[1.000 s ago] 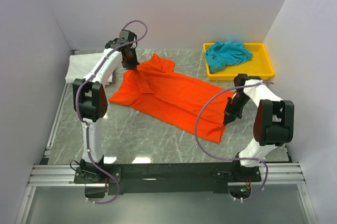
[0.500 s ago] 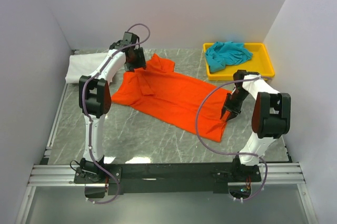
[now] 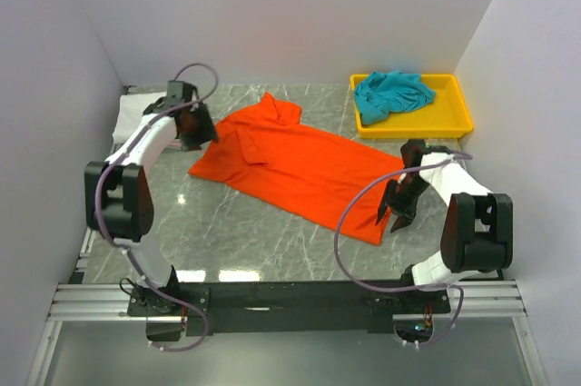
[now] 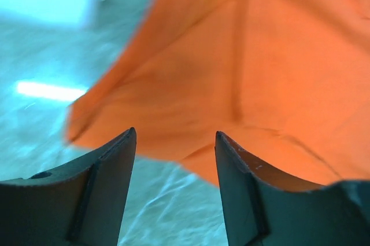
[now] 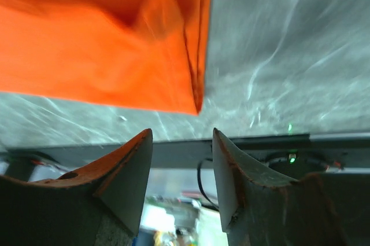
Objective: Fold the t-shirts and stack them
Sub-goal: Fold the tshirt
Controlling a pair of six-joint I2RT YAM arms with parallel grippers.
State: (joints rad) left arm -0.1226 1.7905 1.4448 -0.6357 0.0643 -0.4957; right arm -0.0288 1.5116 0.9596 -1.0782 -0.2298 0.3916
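Nearest the camera, both arm bases sit on a black rail (image 3: 290, 297) at the front edge of the grey marbled desk (image 3: 227, 232).

The right tool (image 3: 390, 216) hangs low over the desk on the right side, just beside the near right corner of the orange shirt (image 3: 300, 163). In the right wrist view, the right tool (image 5: 182, 133) has its jaws parted with nothing between them. The orange shirt (image 5: 98, 49) lies on the stone above them, with its pointed corner just beyond the fingertips and not touching them. This view is blurred.

The orange shirt lies spread out flat across the middle of the desk. It runs diagonally, with its hem toward the near right and its collar toward the far left. One sleeve points to the near left and the other toward the back wall.

The left tool (image 3: 198, 134) is farther back, at the shirt's far left end beside the collar and shoulder. In the left wrist view, the left tool (image 4: 175, 136) is also spread apart and holds nothing. The orange shirt (image 4: 248, 66) fills the view past its tips, and a folded edge lies close in front of them.

Behind the left arm, the white shirt (image 3: 129, 112) lies at the far left corner of the desk, partly hidden by the arm.

At the far right stands a yellow tray (image 3: 458, 120), with the teal shirt (image 3: 392, 94) crumpled inside it toward its left half.
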